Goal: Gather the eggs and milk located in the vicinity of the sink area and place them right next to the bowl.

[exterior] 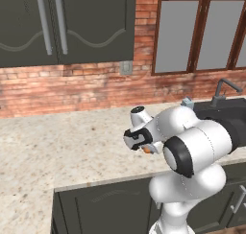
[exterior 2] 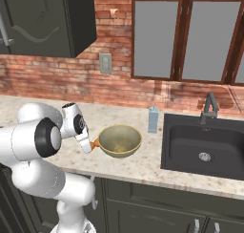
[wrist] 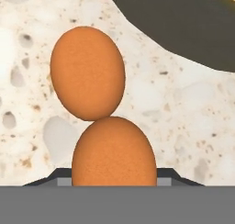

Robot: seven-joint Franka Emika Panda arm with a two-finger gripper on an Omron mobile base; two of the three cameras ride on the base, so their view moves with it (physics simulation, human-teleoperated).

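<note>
Two smooth, matte orange-brown oval eggs show in the hand view: the near egg (wrist: 114, 152) sits between the dark fingertips of the pincer (wrist: 114, 182), which is closed on it, and its top touches the far egg (wrist: 87, 73), which lies on the speckled beige stone counter (wrist: 174, 113). In the right base view a speck of orange marks an egg (exterior 2: 95, 143) just beside the left rim of the bowl (exterior 2: 119, 140), a wide, shallow, round olive-tan dish with a lighter rim. The pincer (exterior 2: 88, 146) hangs low at that spot, on the glossy white arm with dark joints.

The milk (exterior 2: 153, 119), a small pale blue-grey carton with a gabled top, stands upright on the counter between the bowl and the sink (exterior 2: 205, 146), near the sink's left edge. The sink is a dark, nearly black rectangular basin with an angular dark grey faucet (exterior 2: 208, 105). Behind runs a red brick wall (exterior 2: 57, 77).
</note>
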